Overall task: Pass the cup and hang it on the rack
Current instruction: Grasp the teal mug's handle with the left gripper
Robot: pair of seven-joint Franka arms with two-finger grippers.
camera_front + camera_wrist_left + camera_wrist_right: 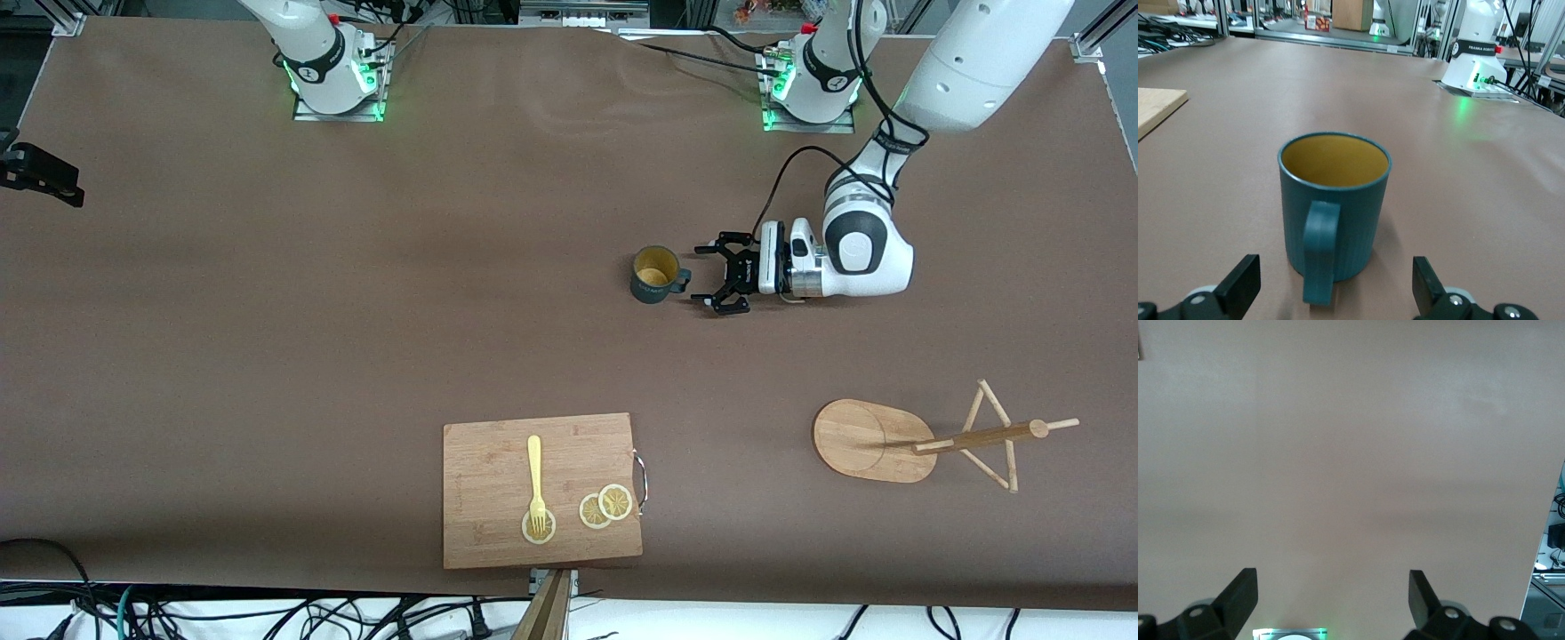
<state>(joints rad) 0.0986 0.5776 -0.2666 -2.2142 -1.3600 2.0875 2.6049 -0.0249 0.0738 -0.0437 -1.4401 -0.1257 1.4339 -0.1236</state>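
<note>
Cup (656, 275) upright on table (267, 356), handle toward left gripper (722, 275), apparently just apart. Rack (876, 440) nearer front camera, toward left arm's end. Cutting board (498, 462) beside rack toward right arm's end; fork (535, 480), lemon slices (605, 506) on it.

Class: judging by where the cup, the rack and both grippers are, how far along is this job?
Nothing is done: the cup stands on the table, unheld. In hand: the open left gripper is level with its handle, ready to grasp. Left: pass and hang on the rack. The right gripper waits, open.
</note>
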